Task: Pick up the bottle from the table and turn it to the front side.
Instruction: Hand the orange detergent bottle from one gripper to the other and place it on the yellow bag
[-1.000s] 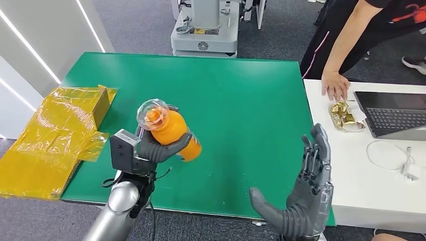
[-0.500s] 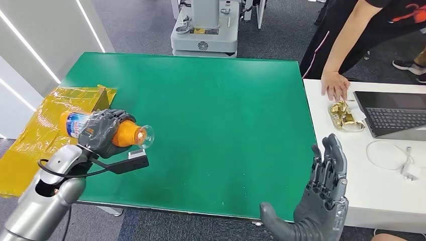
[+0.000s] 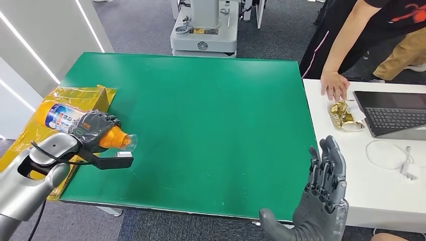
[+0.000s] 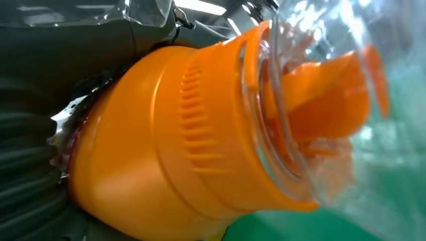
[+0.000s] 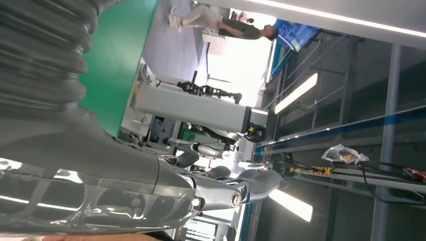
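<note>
Left hand (image 3: 93,129) wraps its fingers around the middle of the orange bottle (image 3: 60,118), hiding that part and holding it on its side above the left edge of the green table (image 3: 211,115), its clear cap (image 3: 128,141) pointing toward the table's middle. Its white and blue label faces up near the base, while the left wrist view shows close up the ribbed orange neck (image 4: 201,125) below the clear cap. Right hand (image 3: 321,201) hangs empty with fingers spread at the table's near right corner, its lower part cut off.

One bottle (image 3: 75,123), one laptop (image 3: 394,113)

Left hand (image 3: 93,129) gripping bottle (image 3: 75,123); right hand (image 3: 321,201) apparently spread, upright.
</note>
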`<action>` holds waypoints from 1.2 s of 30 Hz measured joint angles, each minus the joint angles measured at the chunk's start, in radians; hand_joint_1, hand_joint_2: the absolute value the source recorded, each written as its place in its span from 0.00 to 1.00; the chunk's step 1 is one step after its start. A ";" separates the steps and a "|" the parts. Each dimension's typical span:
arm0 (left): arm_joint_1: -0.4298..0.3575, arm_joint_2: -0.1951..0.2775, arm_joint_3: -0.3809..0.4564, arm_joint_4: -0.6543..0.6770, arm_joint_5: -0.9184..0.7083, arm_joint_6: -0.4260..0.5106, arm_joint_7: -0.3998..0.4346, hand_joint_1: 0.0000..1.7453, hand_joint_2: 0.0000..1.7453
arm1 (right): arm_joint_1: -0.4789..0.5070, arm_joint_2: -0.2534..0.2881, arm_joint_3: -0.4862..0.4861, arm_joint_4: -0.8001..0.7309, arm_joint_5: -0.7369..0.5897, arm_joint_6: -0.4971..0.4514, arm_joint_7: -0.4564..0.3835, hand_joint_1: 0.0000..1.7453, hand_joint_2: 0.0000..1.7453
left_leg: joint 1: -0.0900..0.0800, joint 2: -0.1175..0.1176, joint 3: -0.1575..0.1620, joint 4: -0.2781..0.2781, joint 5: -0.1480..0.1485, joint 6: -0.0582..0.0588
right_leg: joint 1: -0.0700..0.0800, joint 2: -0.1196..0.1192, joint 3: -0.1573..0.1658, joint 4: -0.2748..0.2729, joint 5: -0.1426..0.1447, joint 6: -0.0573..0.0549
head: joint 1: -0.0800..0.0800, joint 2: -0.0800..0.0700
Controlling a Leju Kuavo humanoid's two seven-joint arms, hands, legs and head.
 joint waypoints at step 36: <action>-0.269 -0.126 -0.258 0.697 0.097 -0.012 -0.043 0.32 1.00 | -0.008 0.000 0.002 0.001 -0.020 0.039 -0.001 0.00 1.00 | 0.000 0.000 0.004 0.000 -0.001 -0.002 | 0.000 0.001 0.004 0.000 0.000 -0.001 | 0.000 0.000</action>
